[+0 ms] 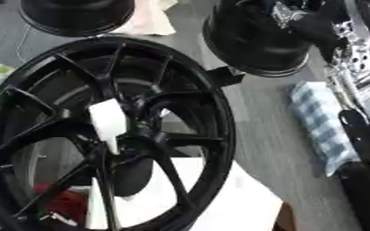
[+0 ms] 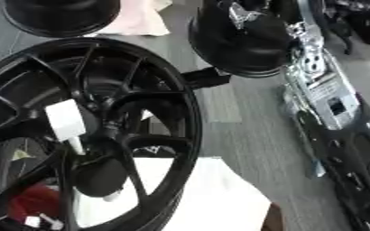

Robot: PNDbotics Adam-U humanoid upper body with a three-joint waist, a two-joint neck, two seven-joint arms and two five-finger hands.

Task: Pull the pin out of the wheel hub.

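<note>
The pin [image 2: 67, 122], a white block with a thin stem, sits at the centre of the black wheel [image 1: 212, 113], its long axis running up and down the view. The right arm [image 2: 322, 90] lies along the right side, well apart from it; no left arm shows, so the right is nearer. The robot hand shows at the top right. Three black wheels, one pin on the carpeted floor.
</note>
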